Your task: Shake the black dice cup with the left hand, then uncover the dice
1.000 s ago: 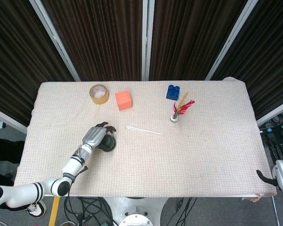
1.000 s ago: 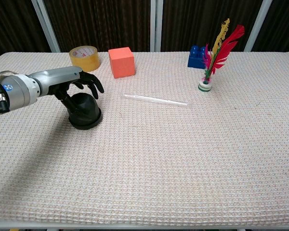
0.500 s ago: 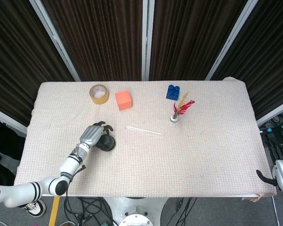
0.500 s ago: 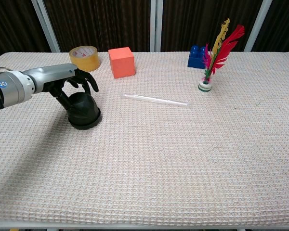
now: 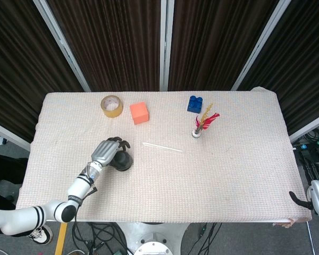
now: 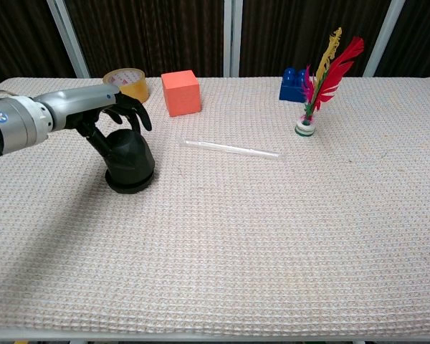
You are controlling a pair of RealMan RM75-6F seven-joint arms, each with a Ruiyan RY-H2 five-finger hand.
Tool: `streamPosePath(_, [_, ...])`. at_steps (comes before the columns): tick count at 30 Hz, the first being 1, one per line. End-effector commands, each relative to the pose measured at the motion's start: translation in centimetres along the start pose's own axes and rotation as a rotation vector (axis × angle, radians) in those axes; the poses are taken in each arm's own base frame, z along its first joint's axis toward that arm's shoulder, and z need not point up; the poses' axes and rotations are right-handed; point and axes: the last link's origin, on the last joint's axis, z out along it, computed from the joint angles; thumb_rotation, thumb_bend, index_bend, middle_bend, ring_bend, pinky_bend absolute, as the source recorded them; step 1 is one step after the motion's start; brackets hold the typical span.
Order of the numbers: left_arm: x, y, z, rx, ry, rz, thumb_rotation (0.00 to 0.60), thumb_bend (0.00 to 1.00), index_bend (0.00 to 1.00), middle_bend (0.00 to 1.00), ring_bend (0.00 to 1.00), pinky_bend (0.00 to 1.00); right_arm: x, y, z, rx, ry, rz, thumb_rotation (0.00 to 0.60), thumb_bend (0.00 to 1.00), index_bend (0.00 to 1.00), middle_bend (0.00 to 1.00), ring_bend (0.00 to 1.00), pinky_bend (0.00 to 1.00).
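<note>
The black dice cup (image 6: 131, 163) stands mouth-down over a black dish on the cloth at the table's left, also visible in the head view as the dice cup (image 5: 123, 161). My left hand (image 6: 100, 115) reaches in from the left and grips the cup's upper part, its dark fingers curled over the top; from above the left hand (image 5: 106, 151) covers the cup's left side. No dice show. Only a small white and black part of my right hand (image 5: 315, 198) appears at the lower right edge, off the table, and how its fingers lie is unclear.
A clear thin rod (image 6: 231, 148) lies right of the cup. Behind are a tape roll (image 6: 126, 82), an orange cube (image 6: 181, 92), a blue brick (image 6: 292, 84) and a feather shuttlecock (image 6: 312, 107). A woven cloth (image 6: 272, 236) covers the table.
My left hand has kept hold of the cup, shifting it slightly left and then back to the right. The cup now looks a little taller under the hand. Nothing else moved.
</note>
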Motion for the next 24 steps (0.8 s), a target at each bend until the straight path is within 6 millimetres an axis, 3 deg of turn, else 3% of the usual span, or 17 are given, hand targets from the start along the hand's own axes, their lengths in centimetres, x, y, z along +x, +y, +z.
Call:
streamPosePath(1, [0.7, 0.2, -0.1, -0.002, 0.015, 0.004, 0.600, 0.10, 0.33, 0.47, 0.18, 0.20, 0.0, 0.0, 0.0, 0.000, 0.001, 0.001, 0.600, 0.17, 0.00, 0.02, 0.00, 0.00])
streamPosePath(9, [3.8, -0.1, -0.4, 0.008, 0.102, 0.082, 0.600, 0.10, 0.33, 0.47, 0.19, 0.20, 0.0, -0.1, 0.0, 0.002, 0.000, 0.000, 0.600, 0.17, 0.00, 0.02, 0.00, 0.00])
streamPosePath(15, [5.3, -3.1, 0.2, 0.109, 0.130, 0.143, 0.600, 0.11, 0.33, 0.47, 0.19, 0.20, 0.1, -0.2, 0.0, 0.005, 0.003, -0.002, 0.600, 0.17, 0.00, 0.02, 0.00, 0.00])
streamPosePath(18, [5.3, -4.5, 0.5, 0.146, 0.106, 0.156, 0.600, 0.11, 0.30, 0.36, 0.14, 0.19, 0.1, -0.1, -0.1, 0.002, 0.003, -0.005, 0.600, 0.17, 0.00, 0.02, 0.00, 0.00])
streamPosePath(20, [5.2, -5.1, 0.6, 0.161, 0.106, 0.143, 0.600, 0.11, 0.26, 0.17, 0.06, 0.17, 0.0, -0.2, -0.1, 0.002, 0.003, -0.008, 0.600, 0.17, 0.00, 0.02, 0.00, 0.00])
streamPosePath(21, [5.2, -5.4, 0.6, 0.170, 0.105, 0.131, 0.600, 0.11, 0.25, 0.13, 0.05, 0.17, 0.1, -0.2, -0.1, 0.002, 0.003, -0.009, 0.600, 0.17, 0.00, 0.02, 0.00, 0.00])
streamPosePath(24, [5.2, -6.0, 0.6, 0.178, 0.114, 0.136, 0.600, 0.11, 0.24, 0.10, 0.04, 0.16, 0.1, -0.3, -0.1, 0.001, 0.003, -0.012, 0.600, 0.17, 0.00, 0.02, 0.00, 0.00])
